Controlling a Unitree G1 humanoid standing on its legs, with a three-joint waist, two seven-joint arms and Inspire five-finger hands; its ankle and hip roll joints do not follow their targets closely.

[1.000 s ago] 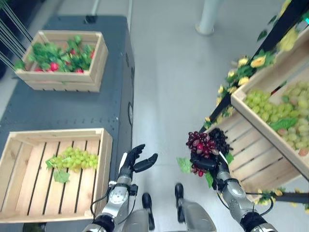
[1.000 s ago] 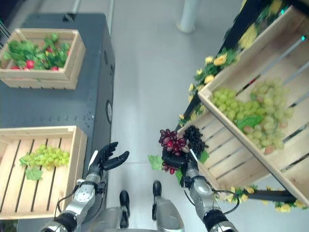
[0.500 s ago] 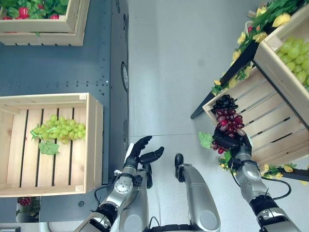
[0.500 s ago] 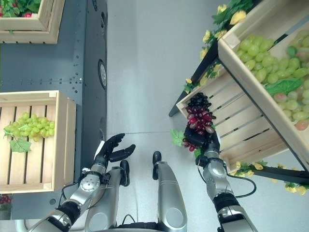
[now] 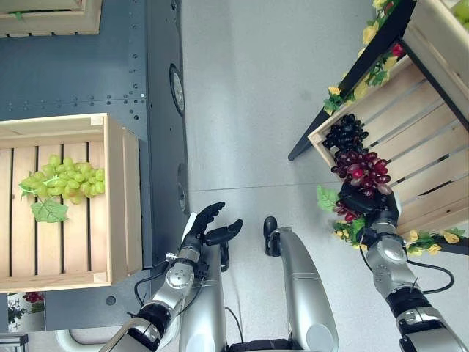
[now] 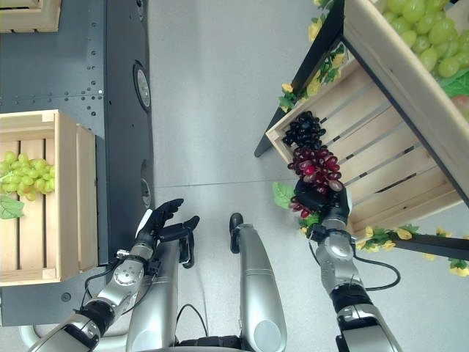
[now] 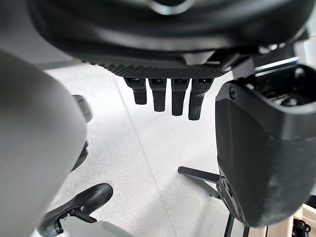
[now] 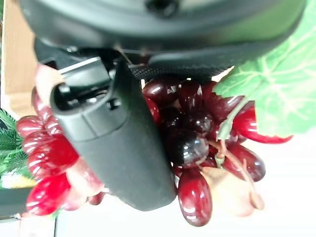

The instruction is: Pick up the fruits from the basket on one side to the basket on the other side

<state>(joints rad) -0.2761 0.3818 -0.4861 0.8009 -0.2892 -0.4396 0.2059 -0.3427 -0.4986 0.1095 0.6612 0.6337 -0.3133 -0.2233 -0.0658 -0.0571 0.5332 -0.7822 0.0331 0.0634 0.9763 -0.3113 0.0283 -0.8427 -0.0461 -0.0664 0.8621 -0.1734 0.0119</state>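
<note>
- The right hand (image 5: 364,207) has its fingers and thumb clamped round a bunch of red grapes (image 5: 360,174), held at the near left corner of the lower wooden crate (image 5: 410,158) on the right-hand stand.
- In the right wrist view the thumb (image 8: 118,143) lies across the dark red berries (image 8: 190,148), with a green leaf (image 8: 271,94) of the bunch beside them.
- A bunch of black grapes (image 5: 345,133) lies in the same crate, touching the far end of the red bunch (whether the hand holds it too cannot be told).
- Yellow flowers with green leaves (image 5: 374,70) trim the stand's dark frame, and more lie by its near edge (image 5: 429,242).
- At the far right an upper crate (image 6: 410,88) holds green grapes (image 6: 425,26).
- The left hand (image 5: 207,229) hovers over the grey floor (image 5: 249,110) just to the right of the dark table (image 5: 80,81), fingers apart and relaxed, holding nothing; its wrist view shows the fingertips (image 7: 168,98) in a straight row.
- On the table to the left stands a slatted wooden crate (image 5: 121,198) with one bunch of green grapes and a leaf (image 5: 62,180) lying on its slats.
- Another wooden crate (image 5: 51,18) sits at the table's far edge.
</note>
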